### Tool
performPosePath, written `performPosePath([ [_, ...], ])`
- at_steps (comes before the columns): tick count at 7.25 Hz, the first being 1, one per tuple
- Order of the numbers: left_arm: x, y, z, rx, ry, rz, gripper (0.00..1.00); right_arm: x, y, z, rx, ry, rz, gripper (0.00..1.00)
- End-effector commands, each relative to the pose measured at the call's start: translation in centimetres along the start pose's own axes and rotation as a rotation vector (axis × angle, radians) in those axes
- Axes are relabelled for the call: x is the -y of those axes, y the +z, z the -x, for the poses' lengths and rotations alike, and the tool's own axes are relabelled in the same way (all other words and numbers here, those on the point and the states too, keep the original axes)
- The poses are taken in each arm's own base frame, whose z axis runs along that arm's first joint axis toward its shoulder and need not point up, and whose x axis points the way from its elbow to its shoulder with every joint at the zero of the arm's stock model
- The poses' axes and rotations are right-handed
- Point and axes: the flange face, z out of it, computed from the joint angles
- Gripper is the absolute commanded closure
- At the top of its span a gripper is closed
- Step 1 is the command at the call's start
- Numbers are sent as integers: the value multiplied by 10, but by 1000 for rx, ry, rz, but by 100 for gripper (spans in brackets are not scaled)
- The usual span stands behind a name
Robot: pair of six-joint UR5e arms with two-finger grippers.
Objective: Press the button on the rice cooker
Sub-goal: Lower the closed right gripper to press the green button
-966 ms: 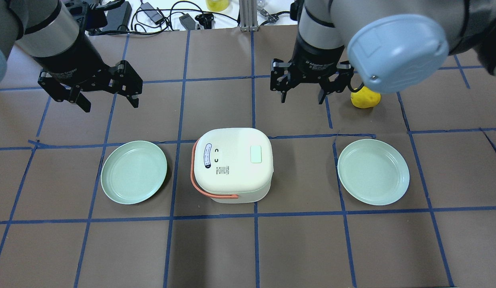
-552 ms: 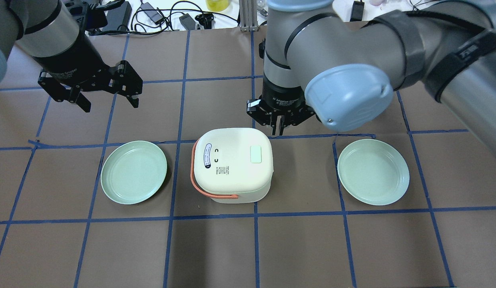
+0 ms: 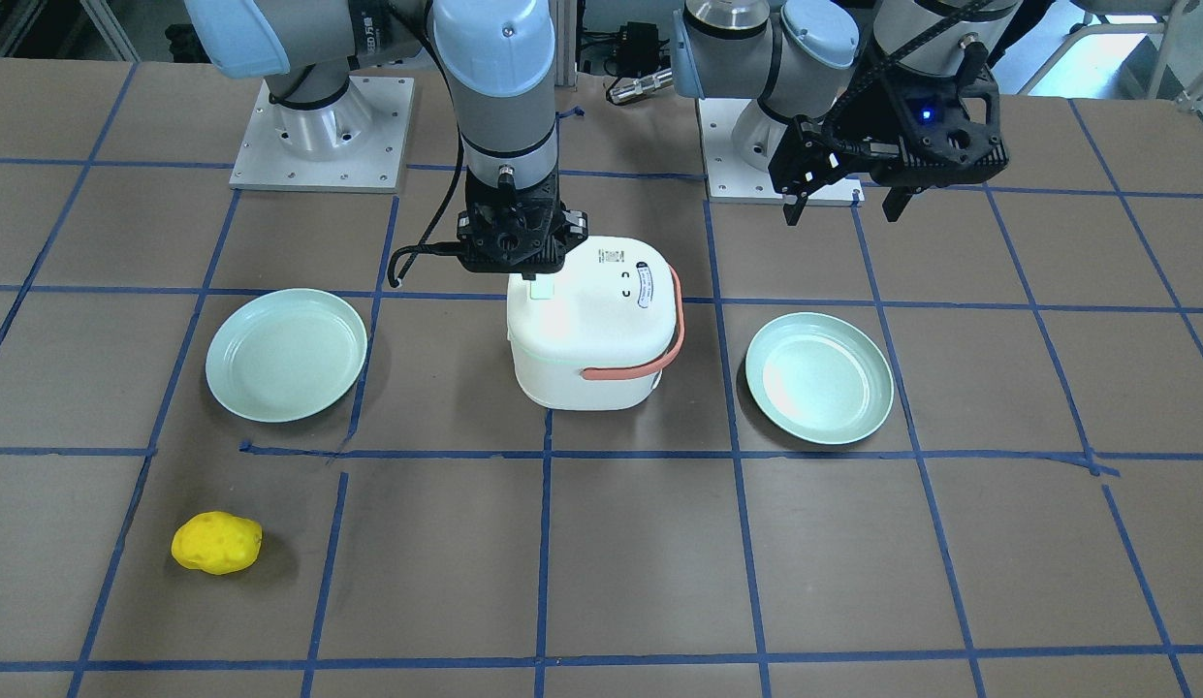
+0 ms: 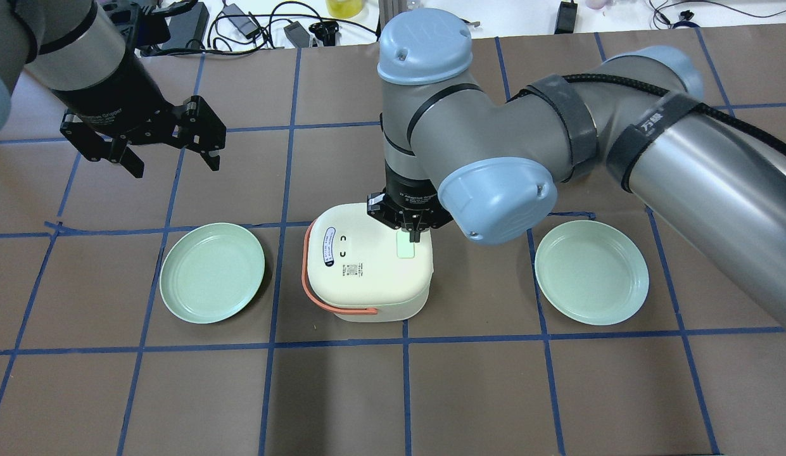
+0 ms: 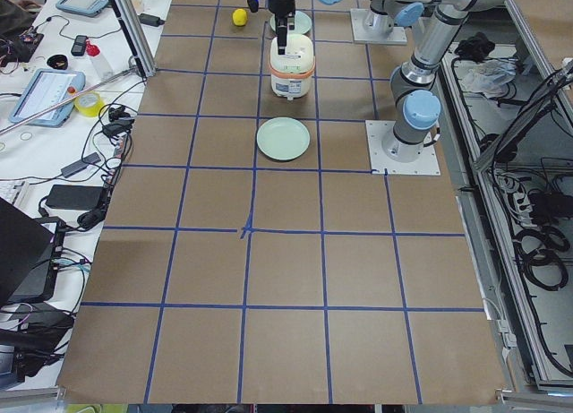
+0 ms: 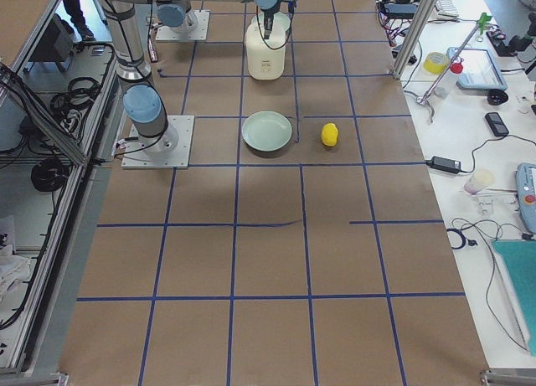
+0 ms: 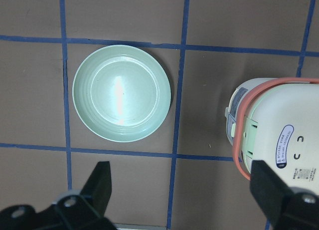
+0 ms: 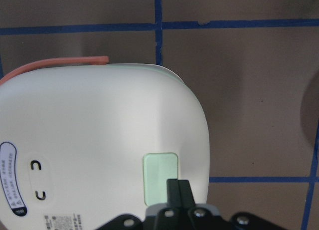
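Note:
The white rice cooker [image 4: 361, 278] with an orange handle stands mid-table. Its pale green button [image 4: 406, 249] sits on the lid's right side and also shows in the right wrist view [image 8: 160, 175]. My right gripper [image 4: 413, 235] is shut and points straight down, with its fingertips [image 8: 178, 187] at the button's edge. I cannot tell whether they touch it. In the front-facing view the right gripper [image 3: 529, 276] stands over the cooker [image 3: 591, 339]. My left gripper [image 4: 175, 166] is open and empty, hovering well away at the far left.
Two pale green plates flank the cooker, one on the left [image 4: 212, 272] and one on the right [image 4: 592, 272]. A yellow lumpy object [image 3: 216, 543] lies on the far side of the table, beyond the right plate. Cables and gear line the back edge.
My right arm has swung from the back of the table onto the cooker's lid, and its gripper has gone from open to shut. The left arm has not moved.

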Motion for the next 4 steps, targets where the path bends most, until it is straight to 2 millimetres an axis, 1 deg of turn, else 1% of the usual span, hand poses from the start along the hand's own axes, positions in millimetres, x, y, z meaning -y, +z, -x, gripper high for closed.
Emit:
performPosePath([
  [1,0,0,0,0,-1,0,0,1,10,11,5,-20,-15,92],
  [3,0,0,0,0,0,0,0,1,21,10,-7,-22,-3,92],
  [4,0,0,0,0,-1,0,0,0,33,8,-14,-23,-7,92],
])
